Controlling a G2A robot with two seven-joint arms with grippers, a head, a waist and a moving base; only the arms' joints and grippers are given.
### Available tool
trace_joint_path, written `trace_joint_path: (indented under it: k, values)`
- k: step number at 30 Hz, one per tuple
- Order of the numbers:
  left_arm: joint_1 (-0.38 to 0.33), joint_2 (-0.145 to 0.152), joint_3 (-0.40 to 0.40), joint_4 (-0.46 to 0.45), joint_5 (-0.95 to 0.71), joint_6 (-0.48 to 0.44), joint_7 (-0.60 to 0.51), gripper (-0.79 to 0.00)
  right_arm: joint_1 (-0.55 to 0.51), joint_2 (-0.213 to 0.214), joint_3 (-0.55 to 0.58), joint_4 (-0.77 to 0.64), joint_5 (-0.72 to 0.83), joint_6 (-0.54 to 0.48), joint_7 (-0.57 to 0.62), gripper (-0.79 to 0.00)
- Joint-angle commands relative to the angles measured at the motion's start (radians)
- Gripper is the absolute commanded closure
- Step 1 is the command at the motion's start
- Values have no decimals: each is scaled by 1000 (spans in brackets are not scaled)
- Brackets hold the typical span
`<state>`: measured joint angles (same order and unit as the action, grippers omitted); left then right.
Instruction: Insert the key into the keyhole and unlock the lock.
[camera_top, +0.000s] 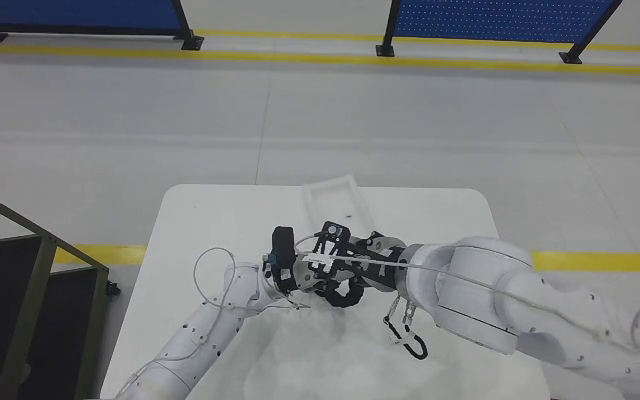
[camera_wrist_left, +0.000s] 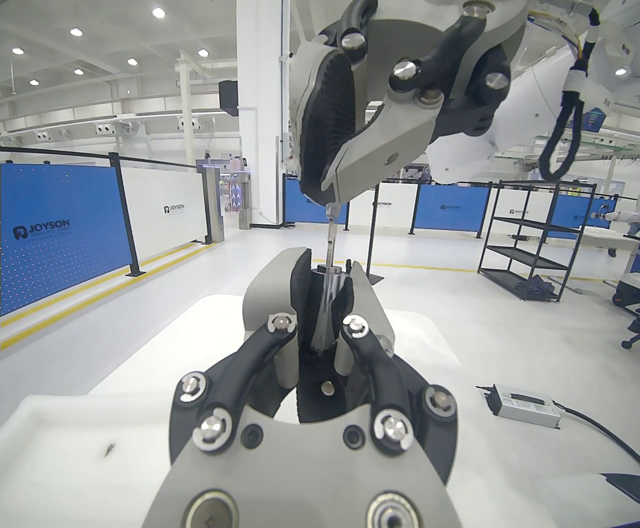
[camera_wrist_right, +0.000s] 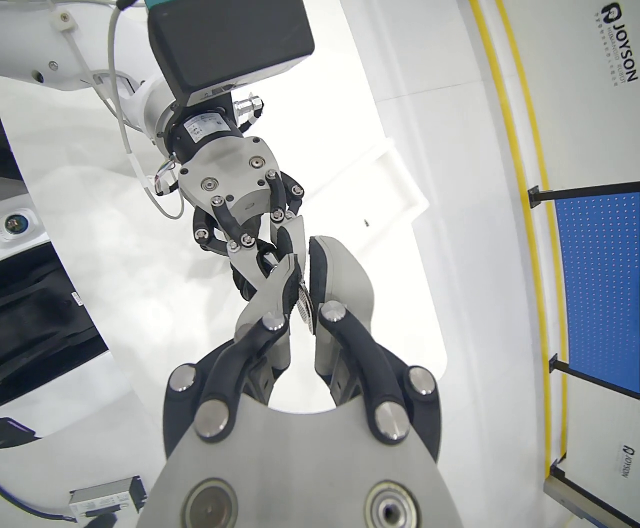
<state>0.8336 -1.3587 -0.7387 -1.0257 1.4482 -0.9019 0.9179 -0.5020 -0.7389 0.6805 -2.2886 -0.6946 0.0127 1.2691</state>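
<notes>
Lock (camera_wrist_left: 324, 310) and key (camera_wrist_left: 330, 240) meet in the air above the middle of the table (camera_top: 200, 215), both clear of its surface. Your left tool (camera_wrist_left: 327, 272) is closed on the lock's shiny barrel. It holds the lock upright with the upper end free, likely so the opening faces the other arm. Your right tool (camera_wrist_left: 327, 192) hangs directly over it, fingers pinched flat on the key's head, so the blade points straight down in line with the barrel. The blade's tip is at the lock's upper end; you cannot tell how deep it sits. Insertion looks under way, and the turn not yet done. Grip the key firmly, since a twist could slip it between the pads.
</notes>
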Motion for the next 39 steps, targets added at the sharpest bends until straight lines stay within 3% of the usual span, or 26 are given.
trace_joint_path:
  k: [1,4,6,8,9,10,19,26,34,39]
  values:
    - [1,0,1,0,-2,0,0,0,-8,-2,5,3,8,5,0,-80]
    - [1,1,0,0,-3,1,1,0,-20,-4,17,7,20,8,-12,-160]
    - [1,2,-1,0,-3,2,2,0,-29,-5,29,7,31,5,-21,-259]
    - [1,4,-2,-1,-2,3,4,0,-38,-3,47,6,40,1,-26,-499]
    - [2,4,-3,-1,-1,4,4,0,-44,-1,56,4,49,-6,-31,-714]
    - [2,5,-4,-2,-1,5,5,0,-51,1,67,6,55,-11,-31,-785]
    - [-1,14,-15,19,50,35,-18,0,-141,25,173,29,149,-88,-72,-785]
    - [-14,28,-21,30,137,41,-141,0,-229,46,267,111,237,-176,-154,-785]
    - [6,42,0,21,162,-105,-301,0,-375,76,403,162,288,-238,-258,-785]
    - [9,55,36,13,129,-110,-390,0,-451,91,472,172,304,-281,-292,-785]
